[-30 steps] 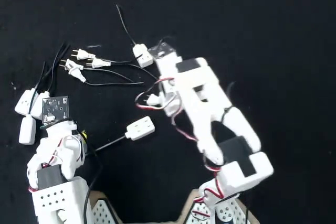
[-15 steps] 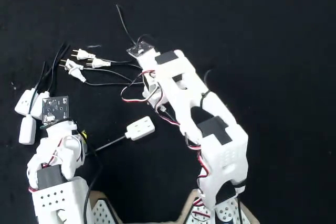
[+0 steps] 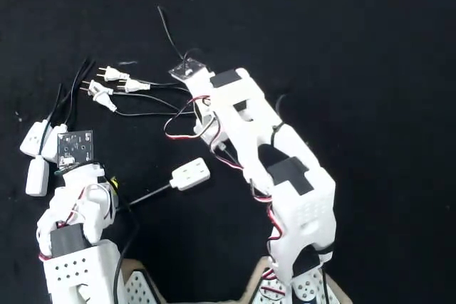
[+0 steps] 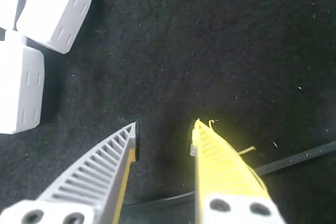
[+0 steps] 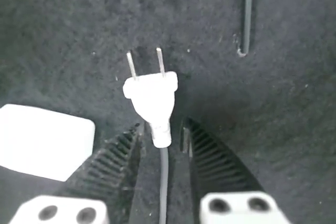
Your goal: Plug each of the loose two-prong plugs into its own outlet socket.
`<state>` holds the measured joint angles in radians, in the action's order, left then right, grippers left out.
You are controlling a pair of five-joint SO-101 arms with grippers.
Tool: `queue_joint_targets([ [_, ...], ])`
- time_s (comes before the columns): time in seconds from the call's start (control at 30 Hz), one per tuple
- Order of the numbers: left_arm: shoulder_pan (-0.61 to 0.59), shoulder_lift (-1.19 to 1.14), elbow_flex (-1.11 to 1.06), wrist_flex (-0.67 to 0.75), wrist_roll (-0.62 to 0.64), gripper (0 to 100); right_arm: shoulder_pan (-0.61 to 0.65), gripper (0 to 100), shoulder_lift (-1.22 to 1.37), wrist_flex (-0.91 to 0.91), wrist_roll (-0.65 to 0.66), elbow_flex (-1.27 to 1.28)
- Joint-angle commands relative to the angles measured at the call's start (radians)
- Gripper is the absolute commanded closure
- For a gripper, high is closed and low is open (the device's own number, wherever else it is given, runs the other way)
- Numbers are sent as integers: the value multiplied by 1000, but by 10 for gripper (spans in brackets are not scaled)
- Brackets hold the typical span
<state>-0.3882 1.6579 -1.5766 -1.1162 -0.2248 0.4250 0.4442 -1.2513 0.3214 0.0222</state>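
In the high view you see three loose plugs (image 3: pixel 107 83) at upper left and one outlet socket (image 3: pixel 191 174) near the centre of the black tabletop (image 3: pixel 370 69).

In the left wrist view, your left gripper (image 4: pixel 165 127) holds its jaws apart, near white sockets (image 4: pixel 55 6).

In the right wrist view, the right gripper (image 5: pixel 161 125) has its jaws slightly apart around the tail of a two-prong plug (image 5: pixel 151 90).

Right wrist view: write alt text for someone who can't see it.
A white two-prong plug lies on black cloth, prongs pointing away from the open right claw, which straddles the plug's cord end. A white socket block sits beside it.
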Motion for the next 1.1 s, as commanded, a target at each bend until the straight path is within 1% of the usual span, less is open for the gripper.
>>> queue_joint_targets([
  [0.0,8,9,8,-5,6,816,26,896,-5,40,35,-24],
  [0.17,12,9,8,-5,6,816,23,897,-13,74,63,35],
  [0.2,12,9,8,-5,6,816,21,910,-13,86,64,44],
  [0.27,12,9,8,-5,6,816,20,981,-13,114,64,64],
  [0.4,8,9,8,-5,6,816,20,987,-41,121,57,84],
  [0.47,12,9,8,-5,6,816,20,988,-111,95,57,97],
  [0.6,13,9,13,-3,6,817,25,988,-354,40,55,171],
  [0.73,8,11,50,17,6,816,26,988,-579,40,-43,312],
  [0.83,18,11,133,46,8,816,55,988,-716,41,-69,424],
  [0.9,19,2,200,81,14,817,100,988,-802,97,-71,496],
  [0.93,19,2,226,103,18,819,121,988,-846,153,-77,541],
  [1.07,19,0,291,172,110,819,216,988,-984,450,-81,760],
])
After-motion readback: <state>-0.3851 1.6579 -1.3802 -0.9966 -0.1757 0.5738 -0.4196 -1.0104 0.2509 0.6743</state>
